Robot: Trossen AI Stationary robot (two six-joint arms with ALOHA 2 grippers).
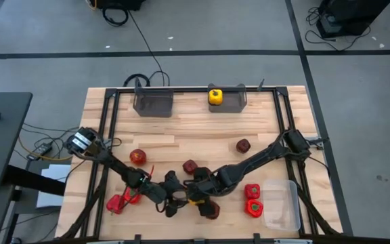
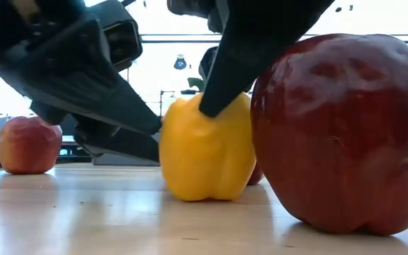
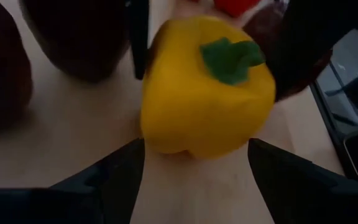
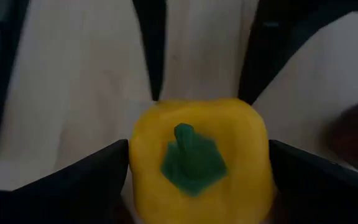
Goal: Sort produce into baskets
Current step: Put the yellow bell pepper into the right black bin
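A yellow bell pepper (image 2: 207,156) stands upright on the table near its front edge, green stem (image 4: 191,158) up, and both grippers are at it. My left gripper (image 3: 196,149) comes in from the table's left, open, its fingertips at the pepper's near side. My right gripper (image 4: 199,155) comes slanting down from the right, open, with a finger on either side of the pepper. In the high view the two grippers (image 1: 179,200) (image 1: 200,196) cover most of the pepper. Another yellow pepper (image 1: 214,96) sits in the far right grey bin (image 1: 235,102). My left gripper's fingertips (image 2: 151,129) meet the pepper's side that faces the table's left (image 2: 167,142), coming in almost level. Whether they pinch it, I cannot tell. The pepper rests on the table. My right gripper has one fingertip (image 2: 222,92) on the pepper's upper shoulder (image 2: 225,117), slanting down from above. Its fingers straddle the pepper's body (image 4: 142,168); whether both touch, I cannot tell.
A large dark red apple (image 2: 342,134) stands close on the pepper's right, and another apple (image 2: 28,145) farther left. Red peppers (image 1: 252,200) lie beside the clear tray (image 1: 291,203) at the near right, and others (image 1: 118,202) at the near left. A second grey bin (image 1: 153,103) stands at the far edge.
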